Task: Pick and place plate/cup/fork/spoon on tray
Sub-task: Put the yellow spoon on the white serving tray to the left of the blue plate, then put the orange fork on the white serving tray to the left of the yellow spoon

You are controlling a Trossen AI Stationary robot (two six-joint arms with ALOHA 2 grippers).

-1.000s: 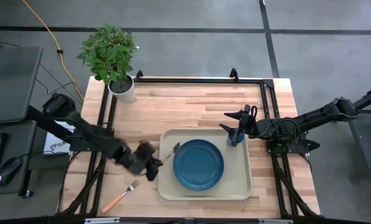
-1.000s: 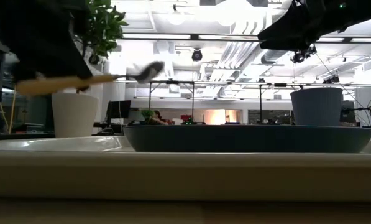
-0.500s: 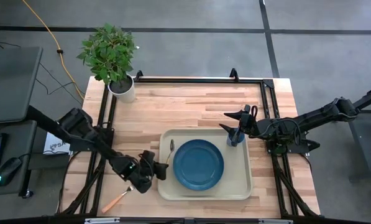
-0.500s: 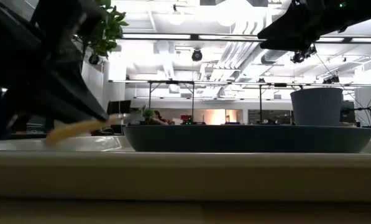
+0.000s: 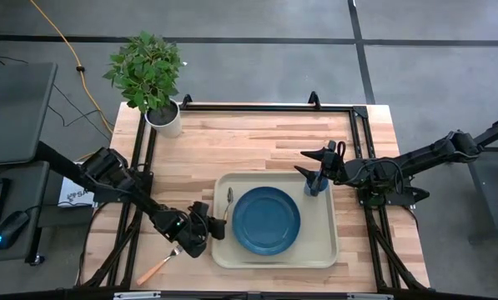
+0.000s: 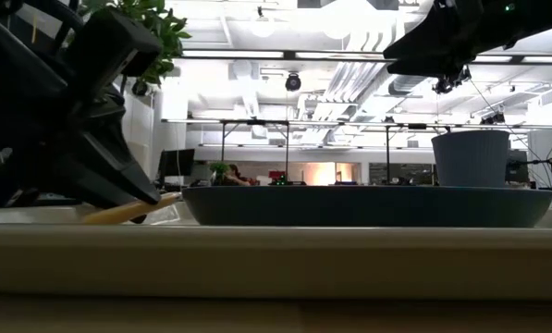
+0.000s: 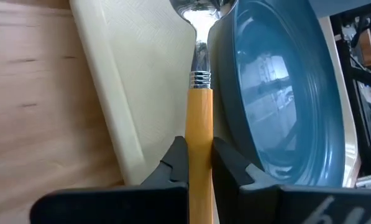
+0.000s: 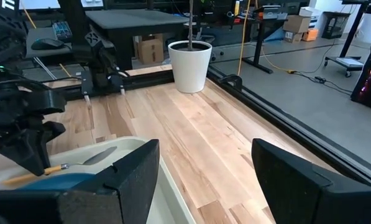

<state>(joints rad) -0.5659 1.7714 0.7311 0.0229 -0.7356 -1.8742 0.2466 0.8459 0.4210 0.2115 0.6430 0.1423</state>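
The dark-blue plate (image 5: 266,220) lies on the beige tray (image 5: 324,250). The blue cup (image 5: 316,185) stands in the tray's far right corner. My left gripper (image 5: 213,227) is at the tray's left rim, shut on the orange-handled spoon (image 5: 228,204). The spoon runs along the plate's left side, with its silver bowl (image 7: 201,9) toward the far edge. The fork (image 5: 161,264) lies on the table near the front left, tines toward the tray. My right gripper (image 5: 305,163) is open and empty, above the cup (image 6: 472,159) and just beyond its far side. My left gripper pinches the spoon's orange handle (image 7: 199,146) between its two fingers (image 7: 175,163), a little behind the metal collar. The fingers come low from the table's near left and lie along the handle. The spoon sits low over the tray floor beside the plate; whether its bowl touches down, I cannot tell.
A white plant pot (image 5: 165,118) with a green plant stands at the table's far left corner. A black frame rail (image 5: 265,107) runs along the far edge and both sides. Bare wood (image 5: 257,142) lies between the tray and the far rail.
My left gripper has carried the spoon down from well above the tray's left rim and a little toward the near edge. The spoon has turned so that it lies low along the plate's left side. In the last half second it has kept still.
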